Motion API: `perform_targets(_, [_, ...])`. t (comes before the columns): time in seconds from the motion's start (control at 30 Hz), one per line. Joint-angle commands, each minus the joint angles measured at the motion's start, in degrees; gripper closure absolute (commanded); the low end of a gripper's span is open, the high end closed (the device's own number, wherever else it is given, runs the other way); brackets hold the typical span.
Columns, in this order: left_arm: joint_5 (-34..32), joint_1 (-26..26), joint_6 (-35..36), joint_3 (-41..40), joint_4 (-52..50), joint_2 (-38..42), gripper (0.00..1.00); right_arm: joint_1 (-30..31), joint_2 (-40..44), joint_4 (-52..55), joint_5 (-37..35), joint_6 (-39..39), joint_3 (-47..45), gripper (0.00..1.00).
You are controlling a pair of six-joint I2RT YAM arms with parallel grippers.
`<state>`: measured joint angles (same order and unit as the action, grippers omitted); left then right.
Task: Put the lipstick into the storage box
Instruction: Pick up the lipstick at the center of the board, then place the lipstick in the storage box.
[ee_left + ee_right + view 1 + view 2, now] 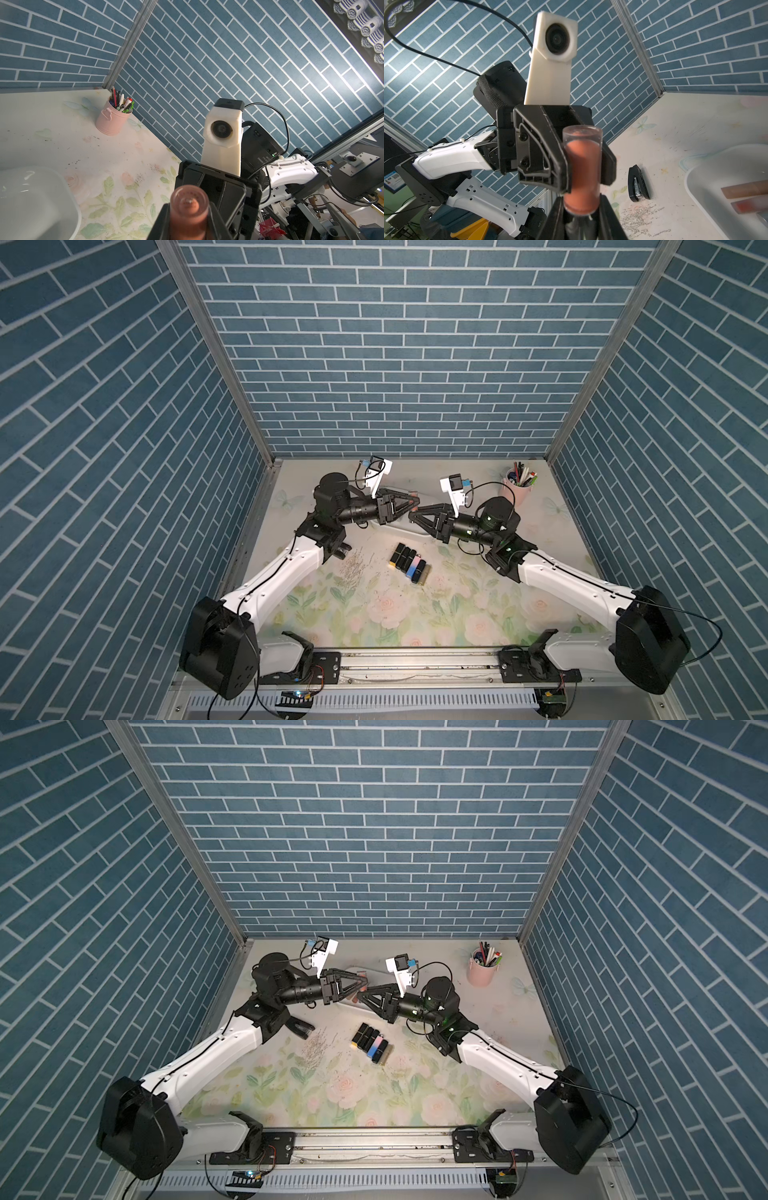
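Two grippers gripped one lipstick (582, 174) at mid-frame in both top views: left gripper (415, 502) and right gripper (411, 514) fingers were clamped narrowly on it, over the box (691, 187), which contained three more tubes (745, 190).

Two robot arms reach inward over a floral table (374, 614), the left gripper (417, 501) and right gripper (411, 515) meeting tip to tip, jaws drawn in, just behind a row of lipsticks (409, 566) lying side by side. A white storage box (397, 527) shows partly beneath the grippers, just beyond the row. A pink pen cup (517, 489) stands well beyond the row, to its right.
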<state>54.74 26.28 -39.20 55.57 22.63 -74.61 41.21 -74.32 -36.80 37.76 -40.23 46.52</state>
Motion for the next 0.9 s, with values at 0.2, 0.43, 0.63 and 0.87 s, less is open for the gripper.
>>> perform_targets(0.2, [1.7,0.6,0.1,1.4,-0.6,-0.8,0.99,0.3,1.3,-2.2,0.0,1.6,1.9,0.72])
perform_targets(0.43, [0.0,0.5,4.9,5.0,-8.3,-2.4,1.00,-0.8,3.7,3.0,-1.8,4.4,2.8,0.38])
perform_targets(0.63, [-6.7,0.0,11.3,12.3,-20.6,-7.2,1.00,-3.0,9.6,11.5,-6.8,6.6,-0.3,0.34])
perform_targets(0.87, [-24.3,0.2,19.8,22.6,-35.8,-15.8,1.00,-4.8,11.4,35.1,-27.9,7.4,-0.4,0.34])
